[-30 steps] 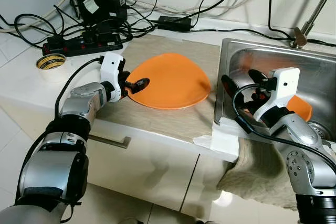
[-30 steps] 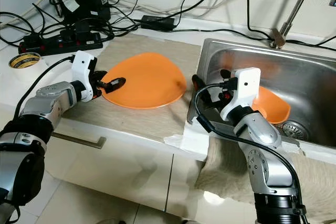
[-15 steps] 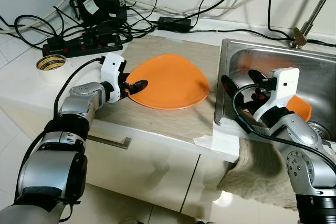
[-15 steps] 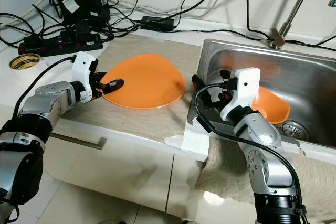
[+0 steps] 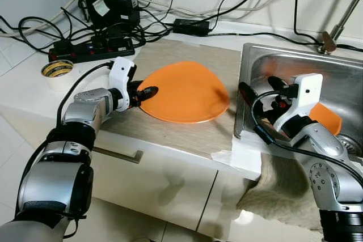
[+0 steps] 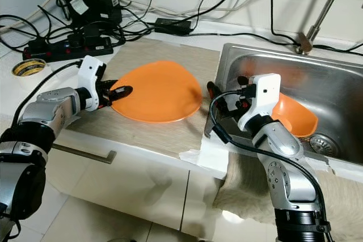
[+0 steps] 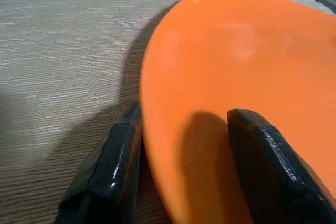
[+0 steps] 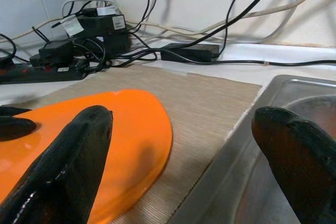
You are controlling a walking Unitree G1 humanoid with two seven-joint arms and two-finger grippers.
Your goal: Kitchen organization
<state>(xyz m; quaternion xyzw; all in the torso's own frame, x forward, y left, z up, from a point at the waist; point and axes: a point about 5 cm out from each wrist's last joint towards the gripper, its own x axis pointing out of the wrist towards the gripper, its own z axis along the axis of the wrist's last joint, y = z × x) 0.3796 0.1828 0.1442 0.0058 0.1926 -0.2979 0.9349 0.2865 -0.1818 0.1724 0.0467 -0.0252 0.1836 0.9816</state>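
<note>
Your left gripper [image 5: 143, 92] has the near-left rim of the orange plate [image 5: 184, 92] between its fingers, one finger [image 7: 107, 174] under the rim and the other on top of it, jaws narrowed on the plate. The plate sits on the beige mat [image 5: 187, 131] on the counter [image 5: 22, 92], close to the mat's right edge, just beside the sink [image 5: 272, 63]. Your right gripper [image 5: 258, 89] hangs over the sink's left wall with its jaws wide apart and nothing between them. An orange bowl [image 6: 295, 117] lies in the sink behind your right wrist, near the drain [image 6: 323, 145]. A tape roll [image 5: 57, 72] sits at the counter's left edge, and a power strip [image 5: 91, 49] with a tangle of cables lies along the back left. A cloth [image 5: 283, 188] hangs over the counter's front edge below the sink.
</note>
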